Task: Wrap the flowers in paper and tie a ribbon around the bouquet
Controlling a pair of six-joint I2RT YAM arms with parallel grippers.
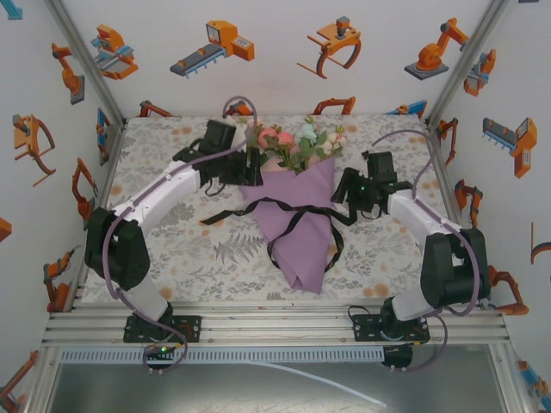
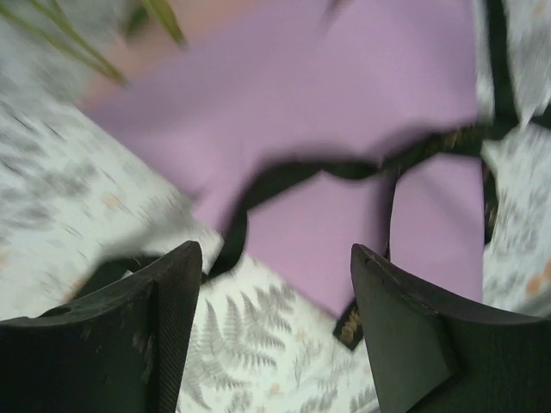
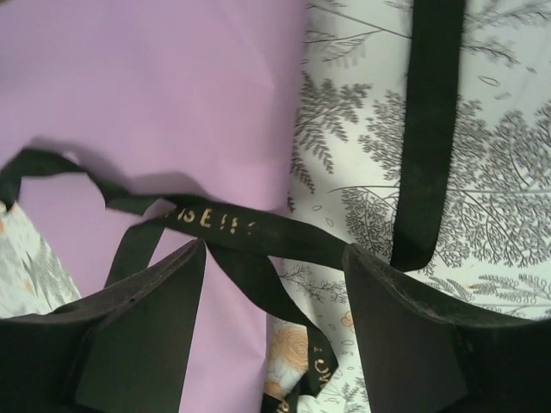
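Desk [image 1: 198, 258]: grey fern-and-flower print, fills the middle of the top view. My two arms reach in from the lower left and lower right.

Bouquet [image 1: 297, 219]: lies flat at the centre of the top view, blooms toward the upper edge, cone point toward the bottom edge.

Paper [image 1: 303, 249]: lilac face outward, rolled as a cone around the stalks. In my left wrist view the paper [image 2: 344, 77] takes the upper middle and right of the frame, somewhat blurred. In my right wrist view the paper [image 3: 155, 77] takes the upper left.

Flowers [image 1: 301, 142]: pink, cream and pale blooms with green leaves, standing out of the cone's wide mouth at upper centre.

Ribbon [image 3: 430, 129]: black strip. In the top view it crosses the cone about midway, loose ends trail onto the desk on both sides, and a loop lies over the lower cone. Knotted or not: cannot tell. In the right wrist view one length runs straight down the upper right over the desk. Another, with faint light lettering, comes off the paper toward the gap between my fingers.

Left fingers [image 2: 164, 327]: spread, nothing between them. Top view: just beside the cone's upper left edge.

Right fingers [image 3: 413, 327]: spread, nothing pinched. Top view: just right of the cone. The lettered ribbon passes close to the tips; contact cannot be told.
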